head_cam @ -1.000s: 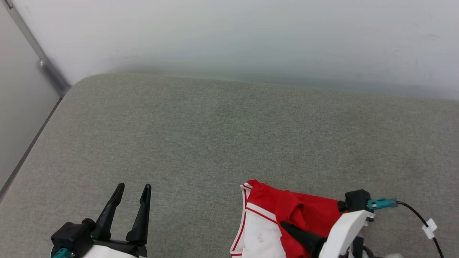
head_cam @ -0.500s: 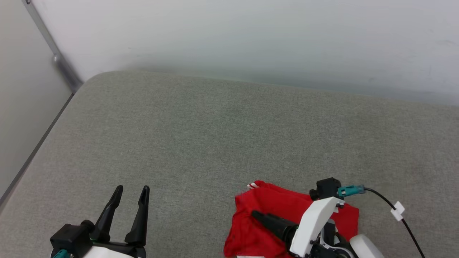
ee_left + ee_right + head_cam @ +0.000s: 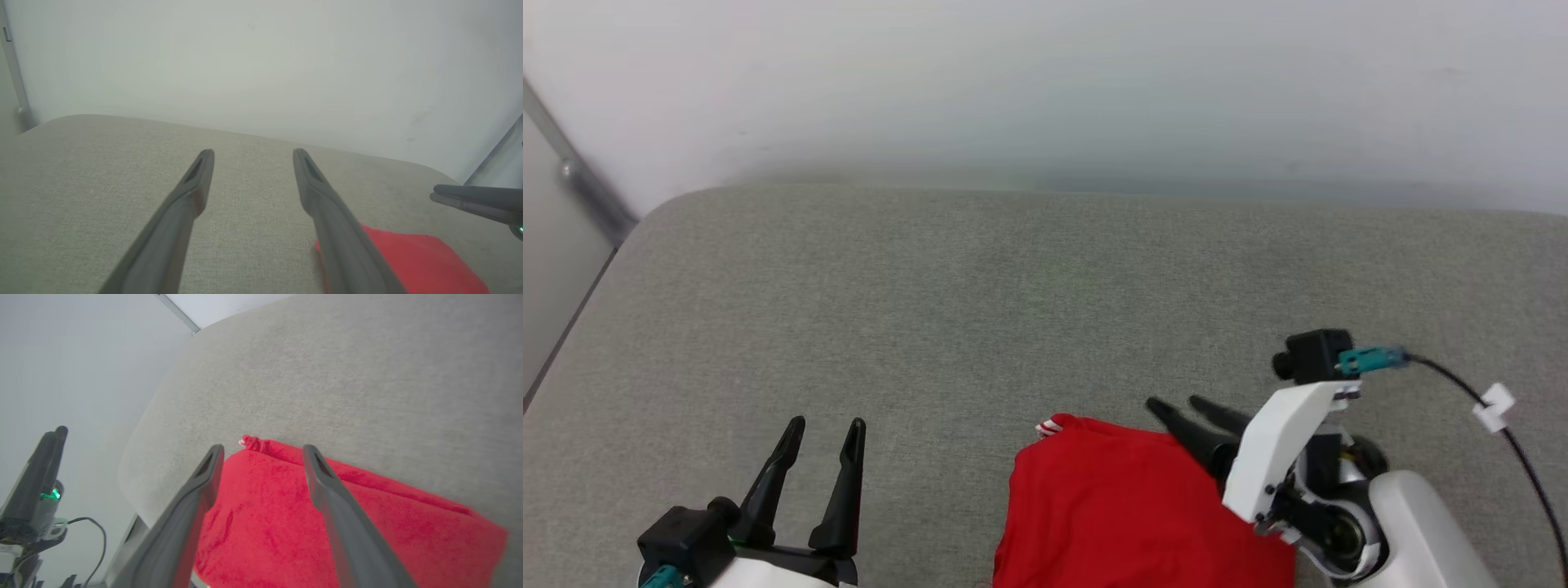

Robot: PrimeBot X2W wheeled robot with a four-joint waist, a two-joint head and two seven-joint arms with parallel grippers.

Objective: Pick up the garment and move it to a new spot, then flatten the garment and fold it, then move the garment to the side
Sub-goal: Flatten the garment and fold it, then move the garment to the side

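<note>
The garment (image 3: pixel 1111 506) lies as a flat, roughly rectangular red bundle at the near edge of the grey fabric-topped desk (image 3: pixel 1013 286), right of centre in the head view and running off the bottom of it. A small bit of red-and-white striped trim (image 3: pixel 1049 425) pokes out at its far left corner. No lettering or white sleeve can be made out. The right gripper (image 3: pixel 1173 402) hangs over the garment's far right edge with its two dark fingers (image 3: pixel 1209 445) spread apart and nothing between them. The right wrist view confirms it: the gripper (image 3: pixel 263 449) points along the red cloth (image 3: pixel 367 522), fingers released, with the cloth lying loose beneath them and the striped trim (image 3: pixel 242 441) just past the left fingertip; whether the fingers graze the fabric cannot be told. The left gripper (image 3: pixel 827 425) sits well apart from the garment at the lower left, above bare desk, fingers parted and empty. From its own wrist view (image 3: pixel 253 153) the garment (image 3: pixel 408 261) shows as a red patch low on the right. A black cable (image 3: pixel 1519 457) with a white clip (image 3: pixel 1494 406) trails off the right wrist. A pale wall (image 3: pixel 1045 82) stands behind the desk.
</note>
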